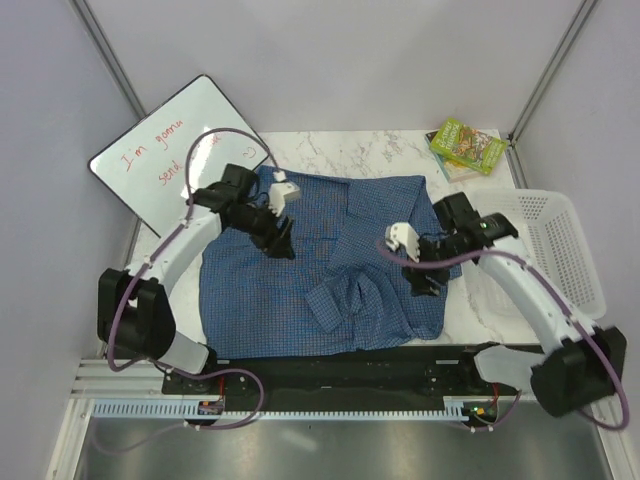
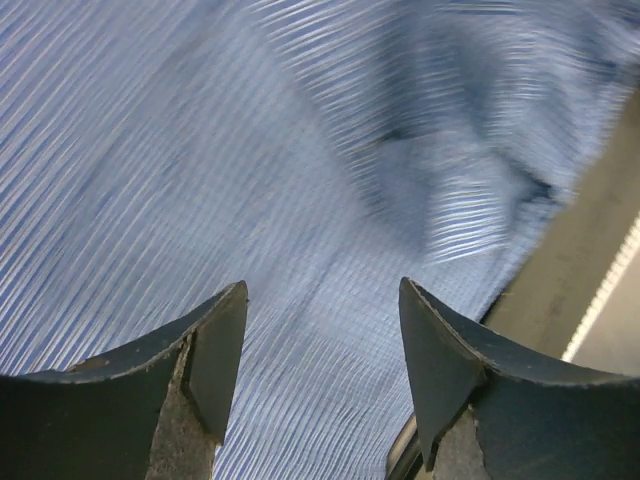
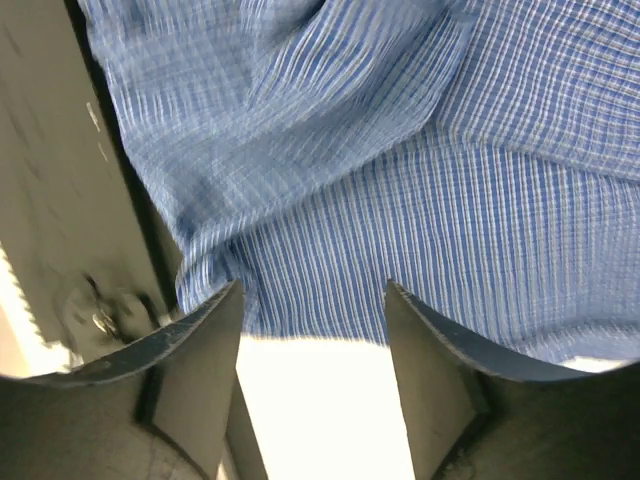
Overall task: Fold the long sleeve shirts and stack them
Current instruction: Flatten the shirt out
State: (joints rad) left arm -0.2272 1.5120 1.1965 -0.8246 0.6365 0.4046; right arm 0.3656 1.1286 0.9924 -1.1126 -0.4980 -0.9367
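Shirt (image 1: pixel 290 300) lies spread under both arms — left gripper (image 1: pixel 281 243) over its far-left part, right gripper (image 1: pixel 426 282) at the right edge, both gaping, empty.

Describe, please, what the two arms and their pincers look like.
The left arm and right arm have white links, black joints and a mauve cable looping alongside each. The left pincer and right pincer have dark, curved fingers tapering to points. A white block sits by each wrist.
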